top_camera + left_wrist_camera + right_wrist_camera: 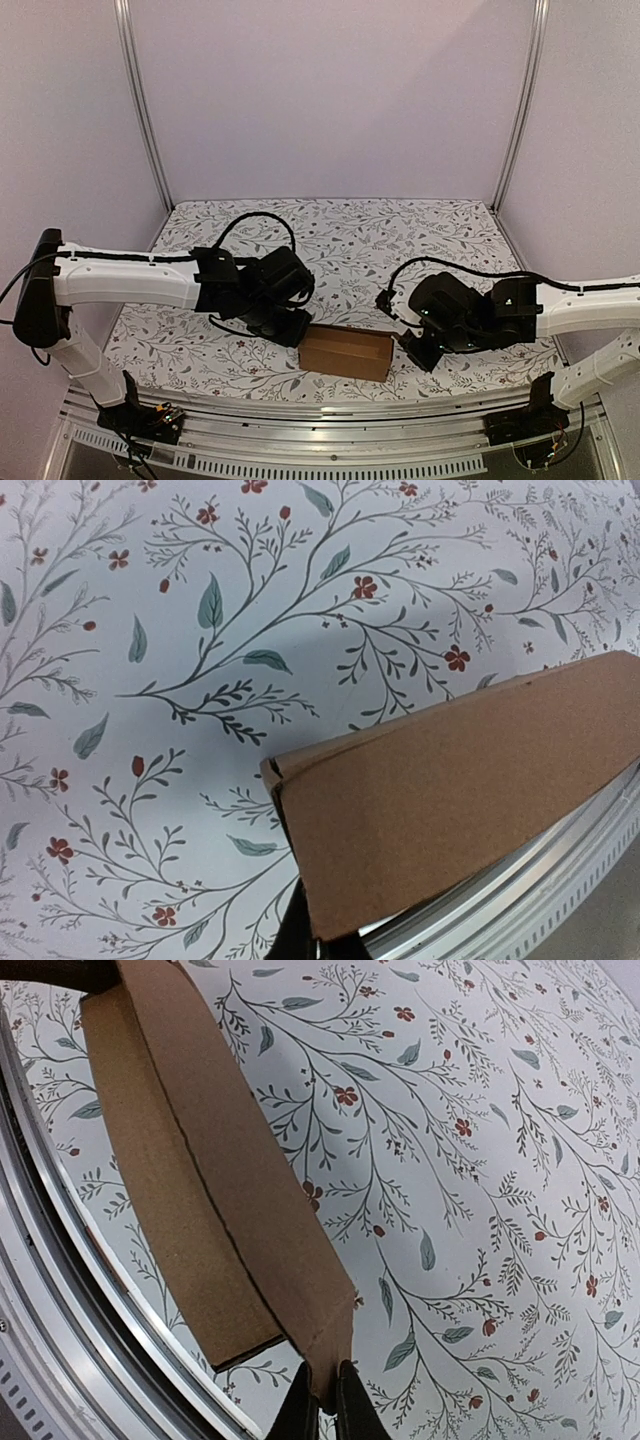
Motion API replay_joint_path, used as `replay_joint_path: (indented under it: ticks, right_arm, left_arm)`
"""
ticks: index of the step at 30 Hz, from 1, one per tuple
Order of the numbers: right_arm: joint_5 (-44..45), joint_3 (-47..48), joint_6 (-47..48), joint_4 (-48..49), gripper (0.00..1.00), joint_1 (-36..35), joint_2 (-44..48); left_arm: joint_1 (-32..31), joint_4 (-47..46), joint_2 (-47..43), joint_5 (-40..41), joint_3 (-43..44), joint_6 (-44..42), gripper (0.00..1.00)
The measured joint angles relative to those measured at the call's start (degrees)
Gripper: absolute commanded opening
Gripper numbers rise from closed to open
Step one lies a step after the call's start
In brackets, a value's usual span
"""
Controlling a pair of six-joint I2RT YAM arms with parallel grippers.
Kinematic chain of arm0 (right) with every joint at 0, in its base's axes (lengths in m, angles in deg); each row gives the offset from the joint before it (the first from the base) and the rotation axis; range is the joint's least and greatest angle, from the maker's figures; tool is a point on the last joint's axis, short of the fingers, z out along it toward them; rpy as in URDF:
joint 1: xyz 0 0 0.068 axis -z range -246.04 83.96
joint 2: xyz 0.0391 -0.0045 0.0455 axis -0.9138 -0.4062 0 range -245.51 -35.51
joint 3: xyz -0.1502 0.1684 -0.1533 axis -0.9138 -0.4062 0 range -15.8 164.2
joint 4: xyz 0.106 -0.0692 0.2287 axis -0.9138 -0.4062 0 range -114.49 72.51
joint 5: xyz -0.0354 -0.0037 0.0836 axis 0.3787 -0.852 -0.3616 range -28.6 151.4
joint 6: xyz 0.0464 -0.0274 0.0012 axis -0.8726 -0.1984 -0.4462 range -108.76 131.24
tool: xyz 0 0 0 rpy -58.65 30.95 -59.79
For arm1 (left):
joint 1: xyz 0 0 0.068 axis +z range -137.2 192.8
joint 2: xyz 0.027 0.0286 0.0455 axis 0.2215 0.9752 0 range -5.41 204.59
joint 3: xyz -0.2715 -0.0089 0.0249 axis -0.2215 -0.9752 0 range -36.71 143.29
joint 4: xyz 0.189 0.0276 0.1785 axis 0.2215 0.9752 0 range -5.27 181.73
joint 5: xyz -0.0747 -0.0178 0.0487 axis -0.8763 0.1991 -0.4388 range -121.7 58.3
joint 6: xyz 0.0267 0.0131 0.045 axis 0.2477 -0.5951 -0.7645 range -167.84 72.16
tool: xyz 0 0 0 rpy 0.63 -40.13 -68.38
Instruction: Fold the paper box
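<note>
The paper box [345,352] sat near the front edge of the flowered table [400,240] between both arms, with the left gripper [318,940] pinched shut on its left end and the right gripper [328,1402] clamped on the cardboard corner at its right end.

paper box [345,352]: thin brown cardboard, matt, uncoated; cut edges look raw in the wrist views.
table cover [350,225]: white sheet with a printed leaf-and-flower pattern, matt and smooth. No weave visible, so can't tell cloth from paper.
rail [330,412] along the bottom of the top view: bare aluminium, satin sheen.
corner posts [143,100]: same bare metal.
arm links [120,280]: white shell, smooth, semi-gloss.
wrist housings [278,282]: black, matt, look like plastic.
cables [255,213]: black, smooth jacket.
back wall [330,100]: pale, matt, flat.
</note>
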Motion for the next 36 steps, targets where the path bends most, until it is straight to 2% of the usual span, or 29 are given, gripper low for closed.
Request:
replay_joint_path:
  ticks: [11,23,36]
  right_arm:
    - [0.09,1.75,-3.91,-0.76,0.0,-0.13,-0.87]
    - [-1.66,3.56,-18.93,-1.01,0.0,-0.13,-1.11]
    - [-1.99,2.58,-35.34,3.23,0.0,0.04,-1.66]
  left_arm:
    - [-0.02,-0.22,0.04,0.15,-0.02,1.84,0.0]
    - [-0.98,-0.24,0.04,2.56,-0.28,4.35,0.0]
    - [-1.9,-0.13,0.22,4.68,-0.31,5.01,0.0]
